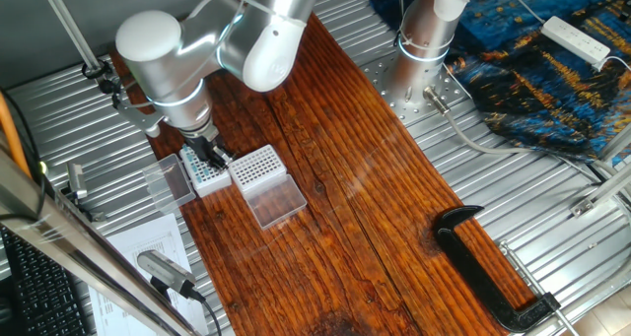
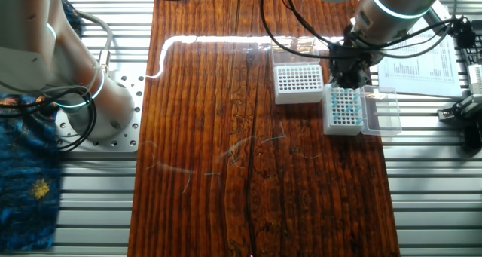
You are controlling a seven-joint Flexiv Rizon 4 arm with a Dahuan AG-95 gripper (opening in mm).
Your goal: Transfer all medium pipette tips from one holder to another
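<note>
- Black clamp [image 1: 493, 267]: nearest item in one fixed view, at about 5 o'clock, lying flat where the wooden tabletop [image 1: 365, 198] meets the ribbed metal surround. Well apart from the work.
- Printed sheet [image 1: 148, 252]: at 7 o'clock, partly under a small metal tool. Not involved.
- White-sided tip rack [image 2: 344, 110]: the source holder, teal dots visible in its grid, its lid [image 2: 382, 110] folded open to the outer side. Sits at about 2 o'clock in the other fixed view, at the tabletop's edge.
- Medium pipette tips [image 2: 345, 106]: teal, standing upright in the source rack. The count is too small to read. Long axis vertical, so extraction is judged to call for a straight upward lift.
- Other white-sided tip rack [image 2: 299, 81]: the receiving holder, just beside the source rack and toward the tabletop centre. Its grid shows only empty holes. Clear lid [image 1: 278, 200] laid open flat.
- Gripper [image 1: 210, 157]: black, pointing straight down over the source rack, tips at or just above the grid. Whether the fingers are spread or pinching a tip cannot be told. They are too small and dark in both views.
- Key relation: the tips lie directly beneath the gripper. The receiving rack lies a short sideways shift away, toward 3 o'clock in one fixed view.
- Progress, as judged: transfer appears barely begun, with no teal seen in the receiving grid.
</note>
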